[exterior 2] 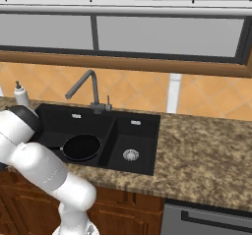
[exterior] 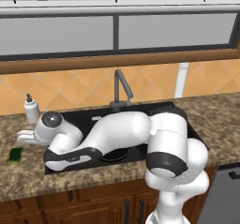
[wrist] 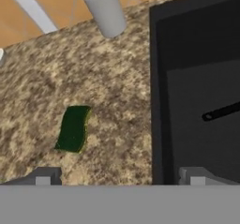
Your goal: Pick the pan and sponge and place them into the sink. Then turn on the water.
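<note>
With jaws spread wide and empty, the gripper (wrist: pixel 120 178) risked closing beside the sponge (wrist: pixel 73 128), which lay off-centre toward one fingertip.

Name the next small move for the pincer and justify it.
Probably shift the open pincer over the sponge and lower onto it. The pan already lies in the sink, while the sponge rests on the counter beside the basin, ungrasped.

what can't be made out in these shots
- Pan: in the left base view the arm covers most of it; in the hand view just the handle tip shows.
- Soap bottle: top cut off by the hand view's edge.
- Pincer: open; fingertips show above the bottom edge.
- Sponge: too small for detail in the left base view.
</note>
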Tool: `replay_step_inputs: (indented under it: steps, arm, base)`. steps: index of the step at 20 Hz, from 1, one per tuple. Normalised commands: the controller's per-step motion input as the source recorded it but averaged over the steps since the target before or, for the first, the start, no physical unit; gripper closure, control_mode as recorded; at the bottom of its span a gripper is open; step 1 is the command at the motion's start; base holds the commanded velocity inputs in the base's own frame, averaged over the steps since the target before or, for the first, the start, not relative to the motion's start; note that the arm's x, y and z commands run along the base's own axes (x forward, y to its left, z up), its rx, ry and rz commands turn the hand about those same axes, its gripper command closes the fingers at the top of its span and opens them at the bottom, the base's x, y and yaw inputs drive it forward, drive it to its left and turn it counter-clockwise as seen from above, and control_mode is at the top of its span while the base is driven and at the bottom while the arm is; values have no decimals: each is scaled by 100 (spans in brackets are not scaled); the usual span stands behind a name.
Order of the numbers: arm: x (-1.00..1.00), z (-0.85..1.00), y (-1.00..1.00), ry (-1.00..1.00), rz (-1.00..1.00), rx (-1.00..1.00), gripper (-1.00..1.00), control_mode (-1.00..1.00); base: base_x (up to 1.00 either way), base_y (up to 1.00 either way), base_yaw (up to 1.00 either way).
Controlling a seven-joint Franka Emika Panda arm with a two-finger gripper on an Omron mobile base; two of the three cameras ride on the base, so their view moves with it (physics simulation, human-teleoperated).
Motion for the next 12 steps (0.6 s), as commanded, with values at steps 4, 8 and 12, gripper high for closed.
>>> replay_step_inputs:
  steps: [4, 8, 12]
  arm:
    - [1, -13, 41, 0, 0, -4, -100, -100]
    - [6, -16, 34, 3, 0, -1, -100, -100]
    - [12, -21, 23, 3, 0, 0, -100, -100]
  base:
    - [0, 0, 0]
    - [0, 0, 0]
    - [0, 0, 0]
